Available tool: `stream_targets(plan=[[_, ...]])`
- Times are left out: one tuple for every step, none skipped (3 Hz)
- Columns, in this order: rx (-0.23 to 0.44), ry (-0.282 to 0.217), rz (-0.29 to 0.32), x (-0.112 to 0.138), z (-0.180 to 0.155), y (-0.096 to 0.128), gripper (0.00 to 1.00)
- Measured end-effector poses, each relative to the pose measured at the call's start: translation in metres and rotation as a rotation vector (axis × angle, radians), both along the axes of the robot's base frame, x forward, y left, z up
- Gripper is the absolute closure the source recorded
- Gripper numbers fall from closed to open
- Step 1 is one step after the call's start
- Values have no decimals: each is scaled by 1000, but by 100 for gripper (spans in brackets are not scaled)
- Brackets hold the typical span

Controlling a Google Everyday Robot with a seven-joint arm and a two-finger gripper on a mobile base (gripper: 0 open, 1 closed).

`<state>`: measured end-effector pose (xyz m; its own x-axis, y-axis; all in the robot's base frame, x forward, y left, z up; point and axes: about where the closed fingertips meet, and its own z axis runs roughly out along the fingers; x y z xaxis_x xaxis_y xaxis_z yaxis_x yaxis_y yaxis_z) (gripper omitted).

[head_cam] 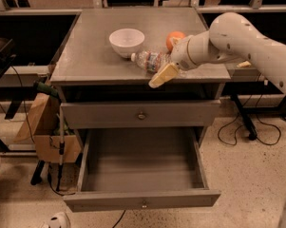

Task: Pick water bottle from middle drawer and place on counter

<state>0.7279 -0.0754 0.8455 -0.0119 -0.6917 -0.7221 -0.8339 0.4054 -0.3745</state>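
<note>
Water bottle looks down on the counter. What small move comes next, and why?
Probably ease the gripper up and back. The water bottle already lies on its side on the counter, beside the bowl, with the gripper right against its base end.

White bowl [127, 42], orange fruit [174, 37].

One water bottle [149, 61], one white bowl [126, 41], one orange round thing [175, 38], one counter [92, 56], two drawers, upper drawer [141, 114] and middle drawer [141, 199], one gripper [164, 75] that hung over the counter's front edge.

Water bottle [149, 60] label unreadable; pincer [162, 73] beside it, counter [85, 56] front.
</note>
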Motion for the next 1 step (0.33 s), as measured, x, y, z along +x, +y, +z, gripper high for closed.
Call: stream_targets(plan=[[0,0,0,0,0,0,0]])
